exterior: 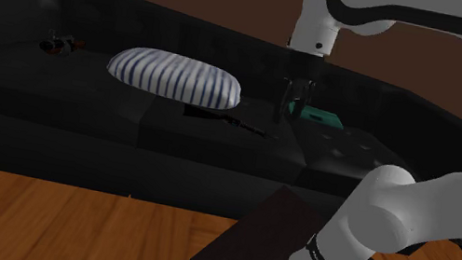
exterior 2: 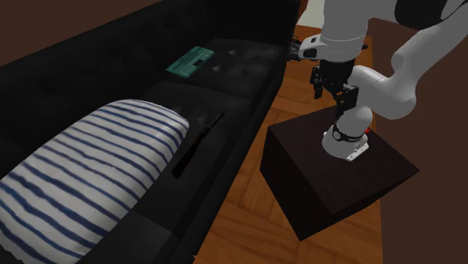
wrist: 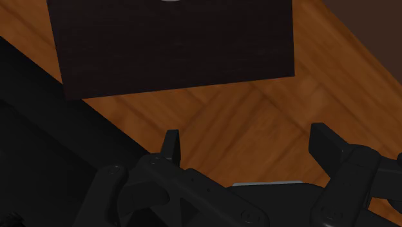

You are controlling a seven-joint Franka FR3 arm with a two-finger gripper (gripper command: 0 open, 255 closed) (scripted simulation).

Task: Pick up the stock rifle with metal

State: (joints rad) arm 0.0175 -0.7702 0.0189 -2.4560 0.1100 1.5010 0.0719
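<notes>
Black sofa (exterior: 36, 95), long, against a brown wall. Wood floor (exterior: 46, 219) in front of it. Dark box stand (exterior: 249, 250) on the floor, with the arm rising from it.

Rifle (exterior: 231, 118): thin, dark and long, lying flat on the seat cushion. Its material is too dark to read. In the shoulder view it sits at the 4 o'clock of a white, blue-striped pillow (exterior: 174, 76), one end close under the pillow's edge. In the second exterior view the rifle (exterior 2: 199, 142) runs along the front part of the seat, at the pillow's (exterior 2: 82, 172) 3 o'clock.

A flat teal item (exterior 2: 191, 61) lies further along the sofa (exterior 2: 90, 60), at the rifle's 12 o'clock there and well apart from it. A small dark-and-red object (exterior: 61, 44) lies at the pillow's 9 o'clock in the shoulder view; I cannot tell what it is.

Gripper (exterior: 291, 113): hangs pointing down, at the rifle's 2 o'clock in the shoulder view, in front of the teal item (exterior: 320, 117). In the second exterior view the gripper (exterior 2: 324, 88) is off the sofa, above the floor (exterior 2: 247, 217) near the stand (exterior 2: 337, 187), well apart from the rifle.

Wrist view: the gripper (wrist: 248, 145) has its fingers (wrist: 171, 147) standing wide apart with nothing between them. Bare floor (wrist: 245, 122) shows in the gap, and the stand (wrist: 174, 45) lies beyond.
</notes>
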